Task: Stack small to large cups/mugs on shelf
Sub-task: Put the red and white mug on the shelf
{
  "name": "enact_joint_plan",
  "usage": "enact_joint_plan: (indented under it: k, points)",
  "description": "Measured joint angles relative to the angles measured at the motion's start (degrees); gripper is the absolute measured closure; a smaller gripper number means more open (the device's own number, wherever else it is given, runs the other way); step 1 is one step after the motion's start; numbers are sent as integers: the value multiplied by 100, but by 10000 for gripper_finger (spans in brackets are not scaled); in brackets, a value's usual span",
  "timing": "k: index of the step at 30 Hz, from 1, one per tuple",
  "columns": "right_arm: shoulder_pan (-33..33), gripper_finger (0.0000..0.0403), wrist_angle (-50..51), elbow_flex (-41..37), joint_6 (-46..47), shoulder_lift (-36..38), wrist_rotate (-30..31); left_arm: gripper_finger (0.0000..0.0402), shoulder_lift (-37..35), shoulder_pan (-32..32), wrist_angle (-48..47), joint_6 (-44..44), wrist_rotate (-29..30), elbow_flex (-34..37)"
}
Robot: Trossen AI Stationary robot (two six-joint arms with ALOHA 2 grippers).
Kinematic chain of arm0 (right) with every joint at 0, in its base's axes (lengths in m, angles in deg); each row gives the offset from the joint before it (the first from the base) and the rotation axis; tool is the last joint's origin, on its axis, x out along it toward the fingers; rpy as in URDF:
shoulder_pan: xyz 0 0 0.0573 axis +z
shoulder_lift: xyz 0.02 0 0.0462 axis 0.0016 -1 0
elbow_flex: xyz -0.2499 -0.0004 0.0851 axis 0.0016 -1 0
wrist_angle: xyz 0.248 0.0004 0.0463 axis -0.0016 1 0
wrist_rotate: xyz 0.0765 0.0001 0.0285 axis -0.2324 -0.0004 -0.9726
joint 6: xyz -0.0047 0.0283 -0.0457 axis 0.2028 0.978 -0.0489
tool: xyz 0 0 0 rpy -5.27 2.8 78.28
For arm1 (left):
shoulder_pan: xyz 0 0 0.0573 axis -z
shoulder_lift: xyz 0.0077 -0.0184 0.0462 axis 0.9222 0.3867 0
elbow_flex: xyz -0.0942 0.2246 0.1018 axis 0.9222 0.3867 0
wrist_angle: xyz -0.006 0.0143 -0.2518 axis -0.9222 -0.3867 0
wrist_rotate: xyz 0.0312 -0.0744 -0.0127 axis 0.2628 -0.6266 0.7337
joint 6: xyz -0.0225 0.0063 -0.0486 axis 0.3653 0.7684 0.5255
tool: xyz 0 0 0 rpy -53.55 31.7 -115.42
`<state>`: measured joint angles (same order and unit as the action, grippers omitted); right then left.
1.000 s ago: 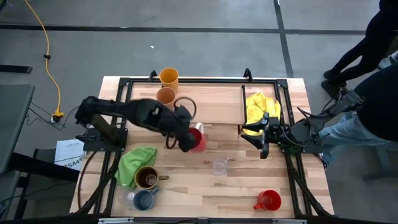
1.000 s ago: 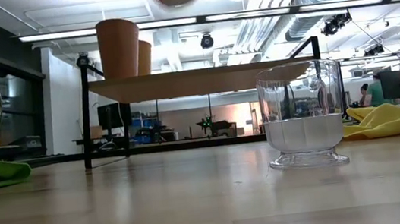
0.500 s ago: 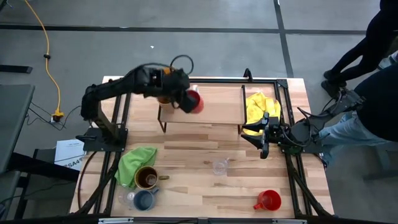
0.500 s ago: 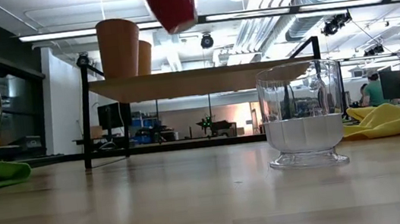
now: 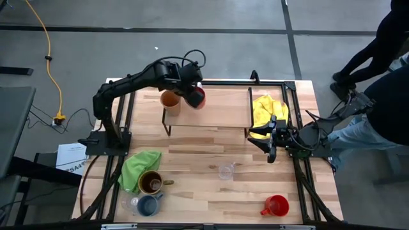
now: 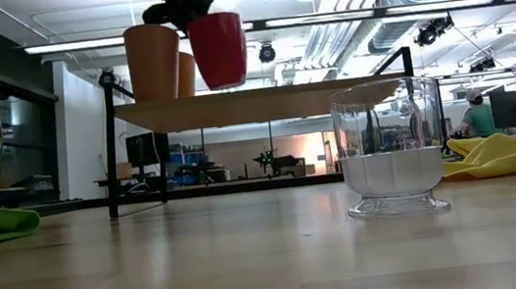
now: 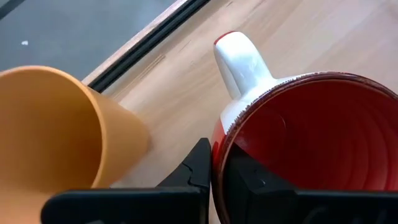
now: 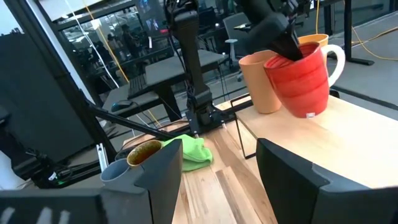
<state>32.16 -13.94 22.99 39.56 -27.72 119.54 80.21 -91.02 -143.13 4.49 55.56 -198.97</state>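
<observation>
We see the left gripper (image 5: 190, 91) over the shelf (image 5: 223, 108), its fingers (image 7: 198, 169) pinching the rim of a red mug (image 5: 196, 96), one finger outside the wall and one inside. In the low view the red mug (image 6: 218, 49) hangs upright just above the shelf board (image 6: 263, 104), right beside the two orange cups (image 6: 153, 62) that stand on it; whether its base touches the board we cannot tell. From the left wrist, the mug's white handle (image 7: 242, 65) points away from the fingers and an orange cup (image 7: 59, 127) sits close alongside. The right gripper (image 5: 271, 142) waits near the yellow cloth (image 5: 268, 110) at the table's right edge, fingers (image 8: 292, 180) spread with nothing between them. On the table (image 5: 204, 185) remain a clear glass (image 5: 225, 170), a second red mug (image 5: 275, 206), a brown mug (image 5: 151, 183) by the green cloth (image 5: 137, 167), and a blue-grey mug (image 5: 148, 205).
</observation>
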Motion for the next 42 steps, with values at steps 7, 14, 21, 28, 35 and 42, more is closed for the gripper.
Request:
enact_joint_plan:
  k: [7,14,21,28,35,42]
  points:
    - [-2,206,-2,0,2,0,2,394,69,-187,45,-42,220,0]
    - [-2,206,-12,0,2,-2,2,394,246,-298,50,-548,-38,0]
    - [-2,206,-39,0,2,-2,2,394,413,-297,62,-641,148,0]
    - [-2,206,-42,0,3,-2,0,394,416,-344,151,-669,479,0]
    - [-2,206,-42,0,111,-2,-2,386,416,-404,254,-797,430,0]
    - [-2,206,-42,0,111,-2,-2,346,416,-399,275,-812,438,0]
